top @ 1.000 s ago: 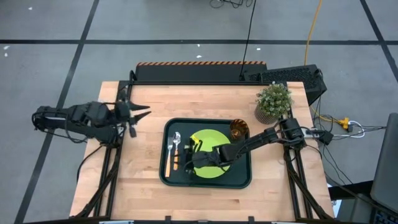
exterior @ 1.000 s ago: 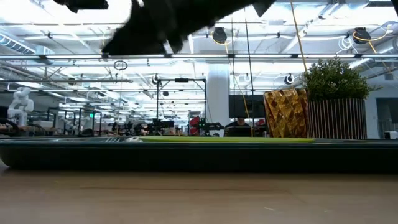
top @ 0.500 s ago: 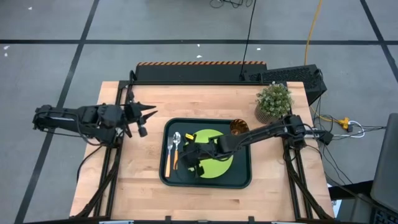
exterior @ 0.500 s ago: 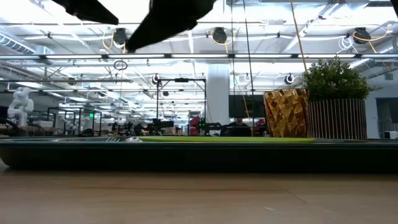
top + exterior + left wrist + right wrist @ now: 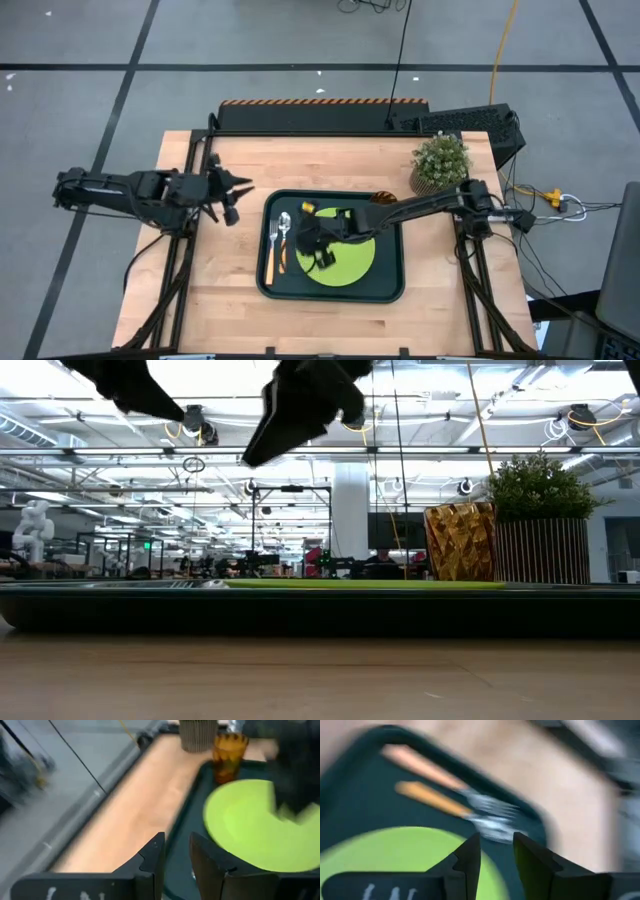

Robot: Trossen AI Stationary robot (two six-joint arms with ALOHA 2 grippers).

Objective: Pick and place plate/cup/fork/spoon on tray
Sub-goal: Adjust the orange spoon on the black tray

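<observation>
Currently plate (image 5: 345,255), cup (image 5: 384,203), fork (image 5: 271,250) and spoon (image 5: 284,240) all sit on the tray (image 5: 390,290) — right gripper (image 5: 312,238) over the plate's left side, fingers slightly apart, empty. Left gripper (image 5: 232,198) hovers left of tray, narrow gap too.

From the high view you look straight down on the whole desk (image 5: 230,300) and both arms, well back from it. The low view sits at desk-top level, close against the tray (image 5: 320,608) rim, facing level into the room behind. Your left wrist view looks past its own fingers (image 5: 152,865) along the desk toward the plate (image 5: 250,827) and cup (image 5: 229,750). The right wrist view hangs near over the same plate (image 5: 395,855), with fork (image 5: 470,805) and spoon (image 5: 445,782) beyond.
</observation>
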